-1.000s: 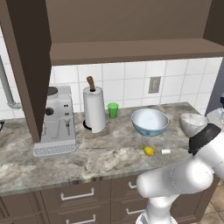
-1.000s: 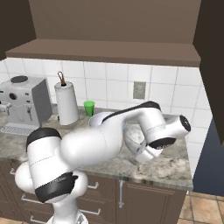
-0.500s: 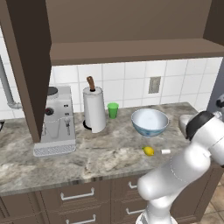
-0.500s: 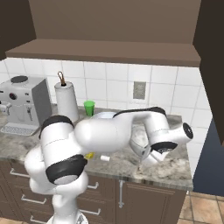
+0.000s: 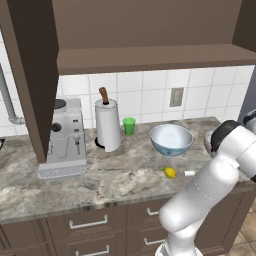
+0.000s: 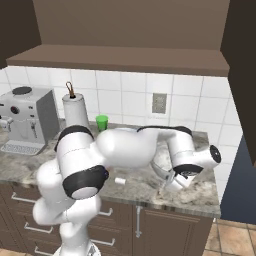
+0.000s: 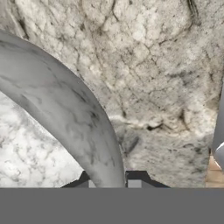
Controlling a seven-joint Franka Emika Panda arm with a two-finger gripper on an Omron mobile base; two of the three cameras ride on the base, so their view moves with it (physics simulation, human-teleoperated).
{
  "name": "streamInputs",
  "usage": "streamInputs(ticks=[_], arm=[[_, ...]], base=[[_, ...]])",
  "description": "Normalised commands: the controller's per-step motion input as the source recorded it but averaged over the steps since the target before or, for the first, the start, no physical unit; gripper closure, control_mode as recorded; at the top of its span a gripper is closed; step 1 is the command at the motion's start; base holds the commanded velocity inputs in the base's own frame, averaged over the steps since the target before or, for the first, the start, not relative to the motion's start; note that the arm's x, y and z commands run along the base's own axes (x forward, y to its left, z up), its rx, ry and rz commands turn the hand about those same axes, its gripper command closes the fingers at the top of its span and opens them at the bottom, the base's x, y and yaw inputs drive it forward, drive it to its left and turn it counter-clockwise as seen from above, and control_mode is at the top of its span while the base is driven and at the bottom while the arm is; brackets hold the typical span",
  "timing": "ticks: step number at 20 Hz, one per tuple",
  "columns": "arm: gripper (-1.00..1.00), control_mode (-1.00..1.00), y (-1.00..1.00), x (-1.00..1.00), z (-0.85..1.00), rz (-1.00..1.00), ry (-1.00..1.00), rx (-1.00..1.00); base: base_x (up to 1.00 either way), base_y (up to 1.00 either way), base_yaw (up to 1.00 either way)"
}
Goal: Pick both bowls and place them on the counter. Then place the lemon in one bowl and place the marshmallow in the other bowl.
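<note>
Coffee machine: we saw the grey espresso machine (image 5: 64,137) parked near the counter's left end, against the tiled wall, out of the work area.
Paper towel roll: it stood upright (image 5: 108,125) just right of the machine, with the small green cup (image 5: 129,125) beside it by the wall.
Patterned bowl: the light-blue bowl with blue pattern (image 5: 171,139) sat upright on the counter (image 5: 100,180) right of the cup, mouth up, which we judged ready to take one of the two items.
Lemon: the lemon (image 5: 170,172) lay near the counter's front edge, just in front of the patterned bowl and not yet in it.
Marshmallow: the marshmallow (image 5: 189,173) lay just right of the lemon, apart from it, also near the front edge.
Marbled bowl: the grey-white marbled bowl (image 7: 65,109) was at the counter's right end, its rim running between the fingertips in the hand view.
Gripper: the gripper (image 7: 109,181) was clenched on that rim, one finger inside and one outside; we judged a rim pinch suited so wide a bowl.
Contact: we could not tell whether the bowl's base rested on the stone.
Surface: grey-brown marbled stone, dark drawers with silver handles below.
Room: white tiled backsplash with an outlet (image 5: 176,97), brown cabinets overhead.
</note>
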Motion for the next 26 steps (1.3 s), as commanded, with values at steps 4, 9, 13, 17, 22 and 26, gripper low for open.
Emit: streamInputs(ticks=[4,9,13,17,22,26], arm=[[1.0,-1.0,-0.12,0.16,-0.14,0.0,0.0,0.0],[-1.0,-1.0,-0.02,0.0,-0.02,0.0,-0.04,0.0],[-1.0,-1.0,0.01,0.0,0.02,0.0,-0.09,0.0],[-1.0,-1.0,0.21,0.0,0.11,0.0,-0.15,-0.01],[-1.0,-1.0,0.29,-0.01,0.23,0.0,-0.15,-0.03],[-1.0,-1.0,0.35,-0.2,0.43,0.0,-0.14,-0.18]], base=[[0.0,0.0,0.0],[0.0,0.0,0.0],[0.0,0.0,0.0],[0.0,0.0,0.0],[0.0,0.0,0.0],[0.0,0.0,0.0]])
